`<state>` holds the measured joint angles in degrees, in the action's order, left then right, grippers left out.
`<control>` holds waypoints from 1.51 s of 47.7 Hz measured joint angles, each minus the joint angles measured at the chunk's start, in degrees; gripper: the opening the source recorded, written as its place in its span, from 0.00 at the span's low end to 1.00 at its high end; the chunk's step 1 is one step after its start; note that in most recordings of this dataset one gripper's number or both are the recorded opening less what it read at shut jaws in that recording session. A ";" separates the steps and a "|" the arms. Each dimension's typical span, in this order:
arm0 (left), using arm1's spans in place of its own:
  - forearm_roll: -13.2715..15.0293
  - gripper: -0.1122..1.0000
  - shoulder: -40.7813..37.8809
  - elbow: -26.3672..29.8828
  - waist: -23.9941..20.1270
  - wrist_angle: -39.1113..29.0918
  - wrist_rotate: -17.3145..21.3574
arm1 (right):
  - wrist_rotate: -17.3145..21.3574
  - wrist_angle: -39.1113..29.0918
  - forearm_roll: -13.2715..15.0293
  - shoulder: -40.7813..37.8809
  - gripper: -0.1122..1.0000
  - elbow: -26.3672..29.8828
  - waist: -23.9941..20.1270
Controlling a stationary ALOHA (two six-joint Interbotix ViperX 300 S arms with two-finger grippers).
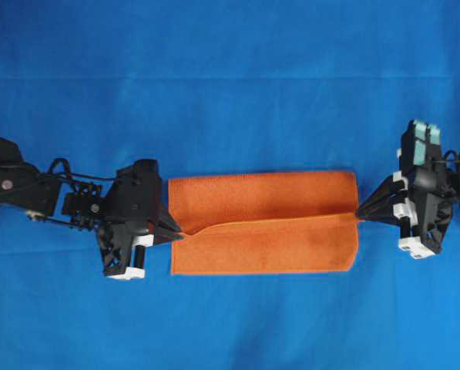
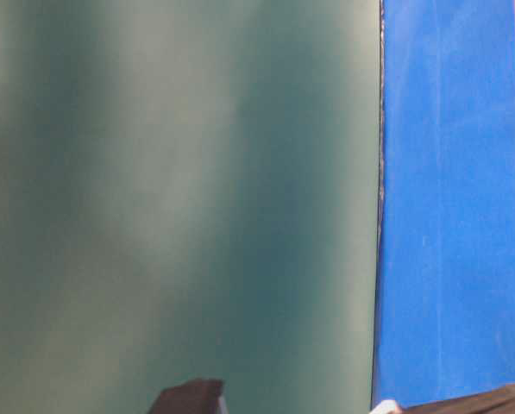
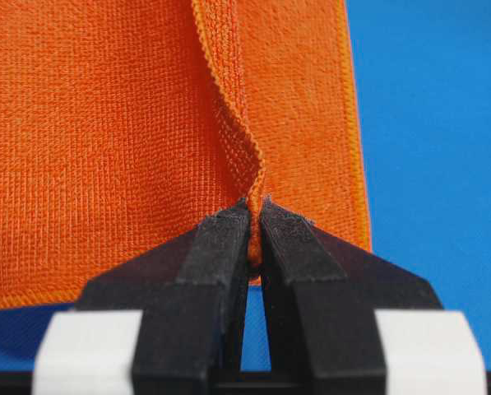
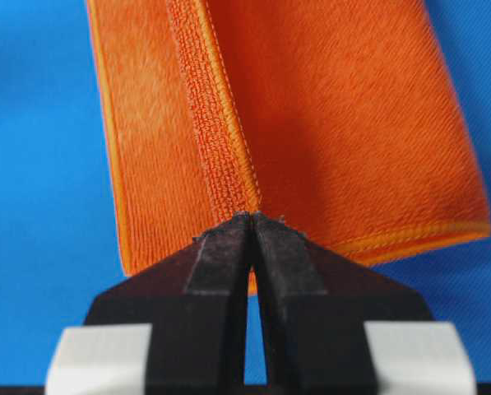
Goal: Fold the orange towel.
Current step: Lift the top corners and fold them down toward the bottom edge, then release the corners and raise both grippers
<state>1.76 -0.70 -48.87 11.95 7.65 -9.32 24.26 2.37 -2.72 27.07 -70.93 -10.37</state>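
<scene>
Left pincer [image 1: 176, 234]: clamped on towel [image 1: 264, 223] hem at the left end.
Right pincer [image 1: 360, 213]: clamped on the hem at the right end.
Towel: partly lifted off blue cloth [image 1: 230, 77], stretched between both pincers, a hem line running along its middle.
Handling, judged: carry both ends across together, level and taut, so the edges align.

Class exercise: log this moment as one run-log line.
left gripper: shut on orange towel edge | right gripper: shut on opposite edge | towel: partly folded on blue cloth
</scene>
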 measured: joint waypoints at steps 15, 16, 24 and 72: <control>0.00 0.11 -1.32 0.44 3.96 -0.09 -0.88 | 2.81 3.60 0.00 -7.73 0.11 2.46 -5.27; 0.00 0.11 -1.32 0.44 4.13 -0.09 -0.97 | 2.90 3.78 0.00 -8.00 0.11 2.64 -5.63; 0.00 0.11 -1.76 0.44 4.22 -0.09 -1.14 | 3.08 4.04 0.00 -10.02 0.11 3.78 -6.59; -0.09 0.70 2.81 1.67 -3.96 -3.96 6.68 | 4.39 -2.20 4.66 -3.52 0.64 5.10 0.26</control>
<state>1.67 2.11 -47.20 8.00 3.69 -2.64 28.65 0.18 1.93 23.55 -65.83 -10.11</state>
